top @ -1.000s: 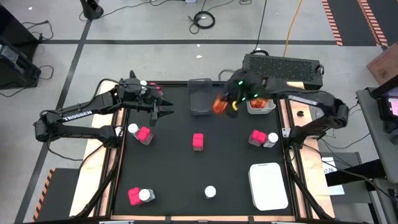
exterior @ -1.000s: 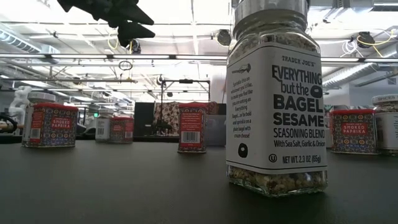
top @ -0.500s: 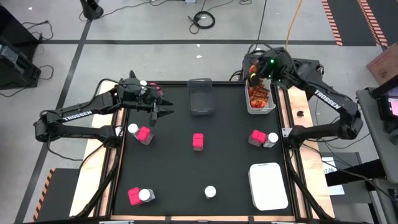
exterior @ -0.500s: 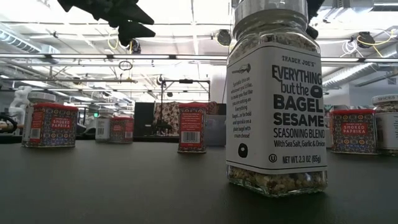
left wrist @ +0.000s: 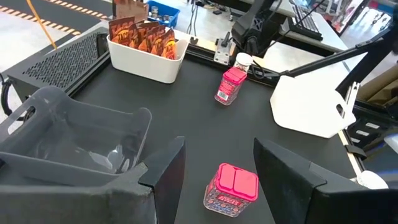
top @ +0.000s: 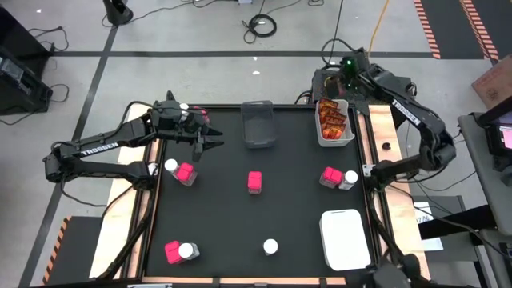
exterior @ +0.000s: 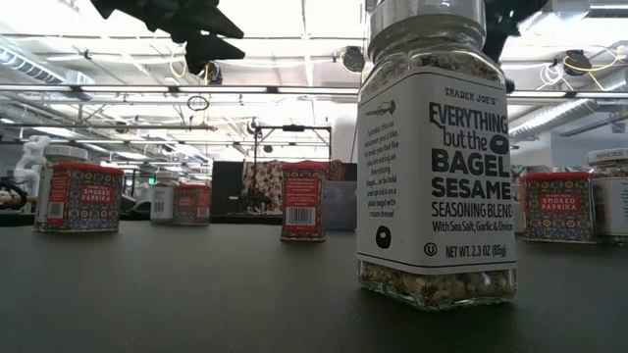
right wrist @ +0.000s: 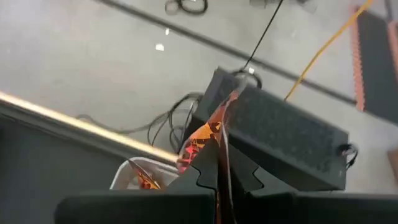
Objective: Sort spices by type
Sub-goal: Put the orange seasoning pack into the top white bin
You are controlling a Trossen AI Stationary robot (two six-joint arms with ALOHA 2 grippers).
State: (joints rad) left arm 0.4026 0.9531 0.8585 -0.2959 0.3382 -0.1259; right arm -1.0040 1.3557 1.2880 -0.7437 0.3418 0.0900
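The right end effector (right wrist: 219, 163) is clenched on an orange sachet (right wrist: 202, 134) above the white bin (top: 335, 124) that collects sachets, while the left end effector (left wrist: 239, 177) hangs released.

Around my bench (top: 288, 232) the floor (top: 200, 32) is pale grey concrete crossed by dark lines. A coil of black cable (top: 262, 26) lies on it beyond the far edge, and a yellow cord (top: 376, 32) runs off toward orange-and-black hazard tape (top: 428, 28) at the far right. A black perforated box (top: 364, 84) sits just past my bench's far right corner. Looking level across the black top, I see an open ceiling of white beams and pipes (exterior: 275, 93), brightly lit, with a dark frame (exterior: 289, 132) standing in the room behind.
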